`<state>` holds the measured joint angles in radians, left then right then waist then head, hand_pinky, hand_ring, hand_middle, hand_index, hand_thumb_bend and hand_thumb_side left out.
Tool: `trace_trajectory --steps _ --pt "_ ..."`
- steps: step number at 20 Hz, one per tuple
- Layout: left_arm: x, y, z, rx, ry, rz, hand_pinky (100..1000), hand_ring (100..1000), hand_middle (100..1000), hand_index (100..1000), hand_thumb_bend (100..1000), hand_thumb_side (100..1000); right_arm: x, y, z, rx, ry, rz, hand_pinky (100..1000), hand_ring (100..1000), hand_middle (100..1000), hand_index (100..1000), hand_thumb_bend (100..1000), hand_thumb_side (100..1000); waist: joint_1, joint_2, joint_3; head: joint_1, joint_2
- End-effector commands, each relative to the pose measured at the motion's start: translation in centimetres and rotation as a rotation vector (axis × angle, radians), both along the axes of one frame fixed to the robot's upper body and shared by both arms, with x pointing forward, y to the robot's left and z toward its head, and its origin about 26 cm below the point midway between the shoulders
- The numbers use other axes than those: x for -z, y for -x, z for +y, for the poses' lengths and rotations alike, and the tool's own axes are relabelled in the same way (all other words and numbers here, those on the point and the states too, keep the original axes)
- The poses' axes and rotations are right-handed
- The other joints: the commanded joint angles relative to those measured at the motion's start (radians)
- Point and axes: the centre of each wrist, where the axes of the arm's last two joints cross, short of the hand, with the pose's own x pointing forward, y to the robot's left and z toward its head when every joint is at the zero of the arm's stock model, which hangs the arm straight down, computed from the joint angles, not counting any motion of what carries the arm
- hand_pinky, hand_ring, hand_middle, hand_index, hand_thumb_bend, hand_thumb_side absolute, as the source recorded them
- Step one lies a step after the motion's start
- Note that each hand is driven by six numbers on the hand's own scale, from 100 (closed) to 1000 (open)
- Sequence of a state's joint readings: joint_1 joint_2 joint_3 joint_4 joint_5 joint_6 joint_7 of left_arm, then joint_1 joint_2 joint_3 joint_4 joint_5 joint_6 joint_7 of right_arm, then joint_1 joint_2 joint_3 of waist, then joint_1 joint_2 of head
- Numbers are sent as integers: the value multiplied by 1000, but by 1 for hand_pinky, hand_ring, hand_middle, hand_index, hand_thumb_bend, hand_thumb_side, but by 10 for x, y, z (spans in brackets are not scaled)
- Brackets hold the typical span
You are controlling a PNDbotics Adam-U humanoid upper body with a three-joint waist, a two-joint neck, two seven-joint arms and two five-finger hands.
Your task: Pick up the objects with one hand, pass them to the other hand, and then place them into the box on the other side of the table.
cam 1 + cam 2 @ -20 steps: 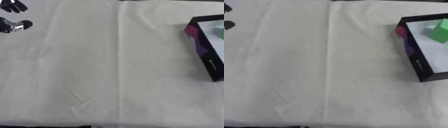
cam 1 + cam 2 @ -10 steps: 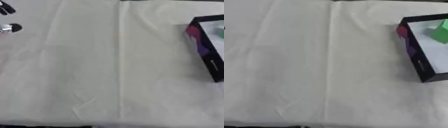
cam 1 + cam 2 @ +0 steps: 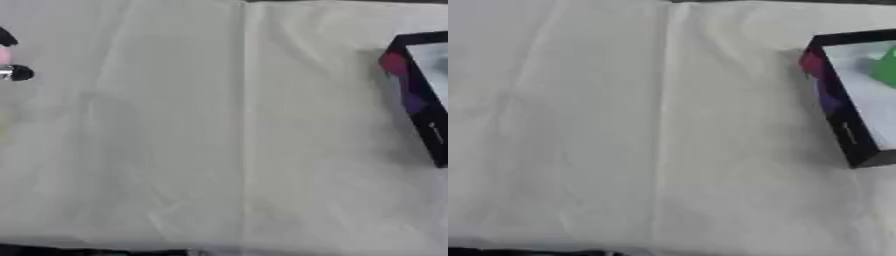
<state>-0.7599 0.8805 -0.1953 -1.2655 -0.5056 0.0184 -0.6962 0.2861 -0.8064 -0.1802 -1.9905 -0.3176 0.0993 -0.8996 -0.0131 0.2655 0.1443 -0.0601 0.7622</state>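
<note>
At far left the left hand [image 3: 12, 73] is cut off, perhaps pinching something pink; I cannot tell.

Black-walled box [image 3: 840, 122] at the table's right edge, green object [image 3: 884, 70] inside.

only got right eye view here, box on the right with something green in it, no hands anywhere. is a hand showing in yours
Observer: Yes. In the left eye view a bit of the left hand shows at the left edge, high up, over the white cloth.
Operator: holding anything
Observer: A small pink patch shows just above that black and silver part, cut off by the edge. I cannot tell whether it is held.
</note>
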Motion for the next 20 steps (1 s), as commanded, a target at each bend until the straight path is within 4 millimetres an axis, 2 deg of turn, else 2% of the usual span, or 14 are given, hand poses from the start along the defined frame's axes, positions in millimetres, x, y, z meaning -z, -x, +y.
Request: trace_trajectory --steps 1,7,12,20 --pt "-15 6 13 -47 -51 2 870 842 779 844 662 713 -5 1 -1 3 30 -1 623 695 694 775 828 228 15 -35 2 26 -10" --pt "-15 11 18 -77 -89 37 878 850 784 849 713 736 -5 1 -1 9 32 7 625 696 695 776 830 229 15 -40 8 65 -25" --pt "-17 19 28 -106 -106 49 880 856 786 851 751 748 -3 2 -2 18 31 16 625 697 696 777 831 230 18 -40 14 79 -20" --pt "-10 32 47 -165 -154 90 886 866 792 855 808 754 -2 3 -2 28 23 28 626 697 696 777 833 232 19 -39 14 75 -7"
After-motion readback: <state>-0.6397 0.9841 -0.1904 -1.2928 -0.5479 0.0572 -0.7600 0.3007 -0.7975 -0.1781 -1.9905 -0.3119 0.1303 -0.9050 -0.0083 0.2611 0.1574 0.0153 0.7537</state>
